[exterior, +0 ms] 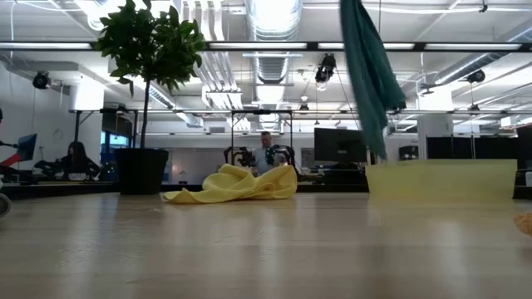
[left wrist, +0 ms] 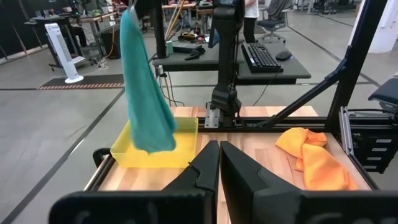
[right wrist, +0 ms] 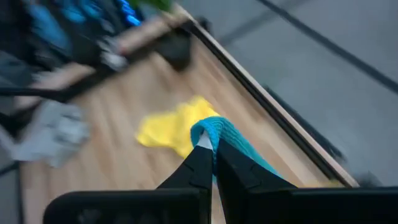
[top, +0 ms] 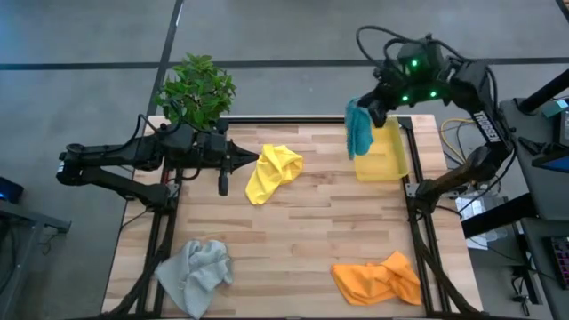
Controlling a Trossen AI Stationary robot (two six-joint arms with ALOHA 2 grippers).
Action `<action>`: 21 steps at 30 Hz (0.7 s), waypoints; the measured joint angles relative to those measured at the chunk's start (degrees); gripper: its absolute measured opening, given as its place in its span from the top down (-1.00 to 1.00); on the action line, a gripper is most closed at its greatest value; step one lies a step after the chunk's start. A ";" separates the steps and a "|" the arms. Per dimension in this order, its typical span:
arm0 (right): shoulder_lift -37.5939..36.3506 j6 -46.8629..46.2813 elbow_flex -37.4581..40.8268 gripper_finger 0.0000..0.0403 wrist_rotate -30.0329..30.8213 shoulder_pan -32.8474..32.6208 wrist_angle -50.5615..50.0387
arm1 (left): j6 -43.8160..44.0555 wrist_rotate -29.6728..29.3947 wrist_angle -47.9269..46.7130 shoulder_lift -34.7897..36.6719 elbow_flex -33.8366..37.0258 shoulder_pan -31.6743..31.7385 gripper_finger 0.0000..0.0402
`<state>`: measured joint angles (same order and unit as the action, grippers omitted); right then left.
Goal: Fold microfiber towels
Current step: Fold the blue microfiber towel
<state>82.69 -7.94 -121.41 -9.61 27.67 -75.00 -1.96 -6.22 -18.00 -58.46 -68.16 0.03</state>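
Right gripper pinches the teal towel above the yellow bin; left gripper closed, empty.

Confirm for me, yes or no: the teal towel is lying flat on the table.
No: the teal towel hangs in the air from the right gripper, dangling over the yellow bin.

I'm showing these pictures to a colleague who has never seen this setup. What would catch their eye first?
Most striking is the teal towel dangling from the right gripper, which is shut on it above the yellow bin at the table's far right. Next, the yellow towel lies crumpled mid-table, just ahead of the shut left gripper. The orange towel and grey towel lie bunched at the near corners.
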 joint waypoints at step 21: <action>9.29 -7.04 2.85 0.96 6.72 -19.16 24.89 | -0.12 -2.58 5.89 0.01 -0.10 -0.03 1.00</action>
<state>91.98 -14.98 -118.56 -2.90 8.51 -50.11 -2.08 -8.79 -12.11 -58.45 -68.26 0.00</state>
